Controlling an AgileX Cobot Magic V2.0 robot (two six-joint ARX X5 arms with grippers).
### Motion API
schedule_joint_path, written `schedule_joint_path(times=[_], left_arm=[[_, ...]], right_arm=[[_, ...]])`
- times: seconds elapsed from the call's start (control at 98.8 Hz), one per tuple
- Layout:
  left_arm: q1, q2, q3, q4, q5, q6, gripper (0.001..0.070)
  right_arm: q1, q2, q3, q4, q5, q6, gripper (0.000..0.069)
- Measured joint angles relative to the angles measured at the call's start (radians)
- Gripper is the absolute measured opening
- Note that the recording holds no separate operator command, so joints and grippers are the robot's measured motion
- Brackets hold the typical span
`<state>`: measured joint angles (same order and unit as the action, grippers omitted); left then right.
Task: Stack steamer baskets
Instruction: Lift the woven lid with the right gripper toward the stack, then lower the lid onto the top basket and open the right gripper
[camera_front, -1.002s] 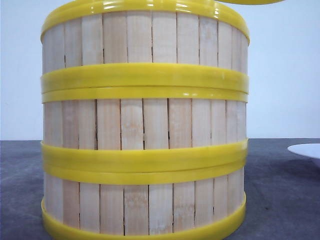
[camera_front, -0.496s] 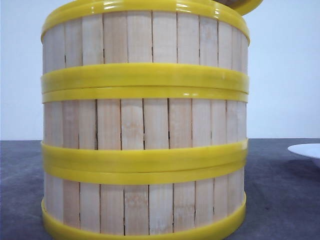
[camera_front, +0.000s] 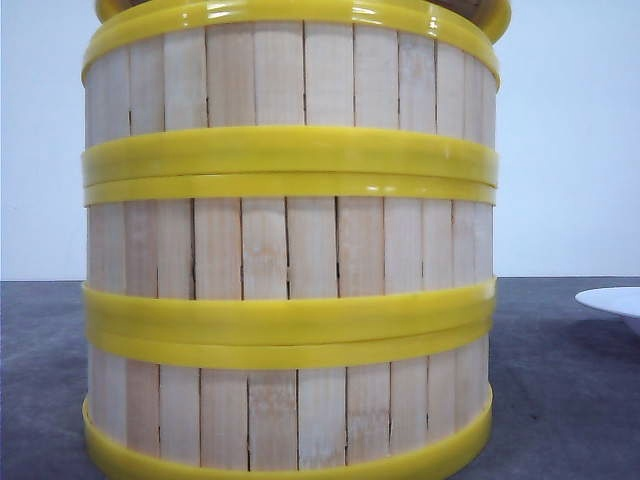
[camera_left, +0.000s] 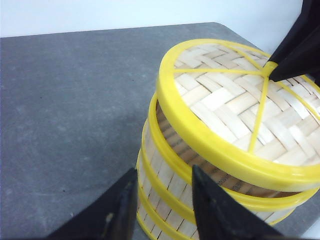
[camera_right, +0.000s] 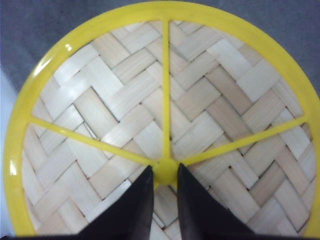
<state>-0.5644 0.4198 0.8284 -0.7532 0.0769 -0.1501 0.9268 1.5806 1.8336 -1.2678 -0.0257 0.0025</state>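
The right end effector (camera_right: 164, 182) has its two black fingers clenched on the small yellow hub where the three spokes of the round woven-bamboo lid with a glossy yellow plastic rim (camera_right: 125, 95) meet, so the lid hangs directly below it. That lid (camera_left: 235, 107) sits tilted over the stack of three round steamer baskets with pale vertical wooden slats and yellow plastic rims (camera_front: 290, 250): a dark gap shows between it and the top basket on the side nearest the left end effector, and whether it touches the basket on the far side cannot be told. The left end effector (camera_left: 162, 200) is released, its black fingers spread and grasping nothing, held up in the air, away from the stack. The stack stands on the dark grey tabletop (camera_left: 70, 110). Farther off, beyond the stack on the right end effector's side, the edge of a flat white plate (camera_front: 612, 301) rests on the tabletop, well apart from the baskets.
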Motion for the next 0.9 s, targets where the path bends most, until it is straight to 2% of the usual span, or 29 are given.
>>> schedule_joint_path(times=[0.283,0.901], left_arm=[[0.0,0.0,0.0,0.0,0.0,0.0,0.0192],[0.0,0.0,0.0,-0.003,0.0,0.0,0.0192]], right_arm=[[0.001,0.002,0.0,0.0,-0.035,0.0,0.0052],[0.002,0.052,0.0,-0.001,-0.027,0.0,0.0052]])
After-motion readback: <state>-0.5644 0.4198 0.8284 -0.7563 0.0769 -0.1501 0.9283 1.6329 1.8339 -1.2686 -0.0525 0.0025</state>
